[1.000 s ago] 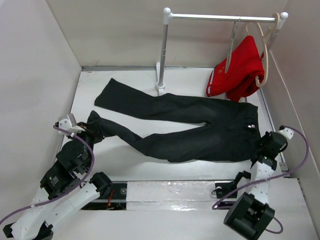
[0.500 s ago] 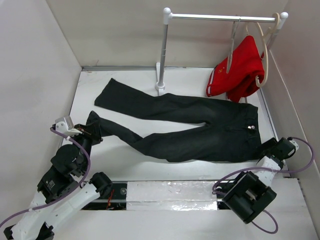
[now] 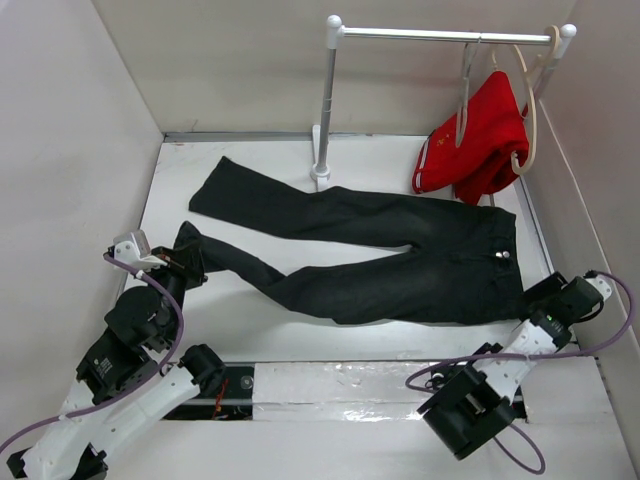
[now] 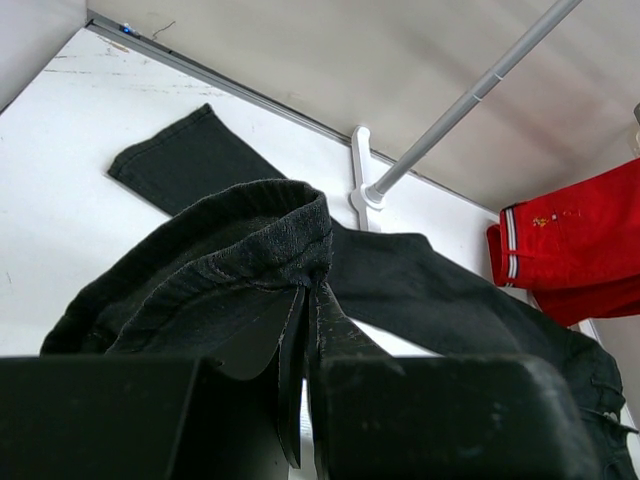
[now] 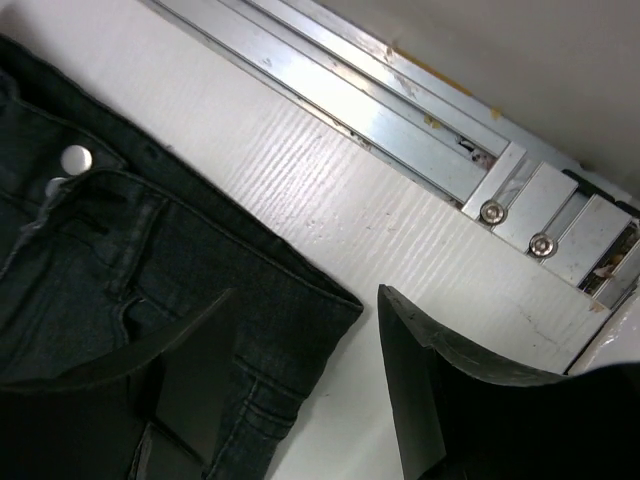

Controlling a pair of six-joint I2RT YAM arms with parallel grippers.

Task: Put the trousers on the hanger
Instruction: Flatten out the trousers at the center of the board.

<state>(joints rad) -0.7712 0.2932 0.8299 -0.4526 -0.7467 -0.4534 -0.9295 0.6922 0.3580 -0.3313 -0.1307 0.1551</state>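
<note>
Trousers (image 3: 400, 260) lie flat across the middle of the table (image 3: 235, 325), waist toward the right edge, with one leg running to the far left corner and the other to the near left. Left gripper (image 3: 186, 264) sits at the end of the near leg, by the left edge. In my left wrist view the fingers are pinched tight on a fold of the hem, and the cuff is bunched up above them. Right gripper (image 5: 305, 310) is at the near right corner of the waist. Its fingers are part open and hold nothing: one is over the waistband corner, the other over bare table beside it. A silver button (image 5: 74, 158) shows on the waistband, well apart from the fingers. Hanger (image 3: 464, 90) hangs on the rail (image 3: 440, 35) over the far right corner. The red garment (image 3: 485, 140) hangs from it. A cream hanger (image 3: 529, 110) hangs just to its right.
</note>
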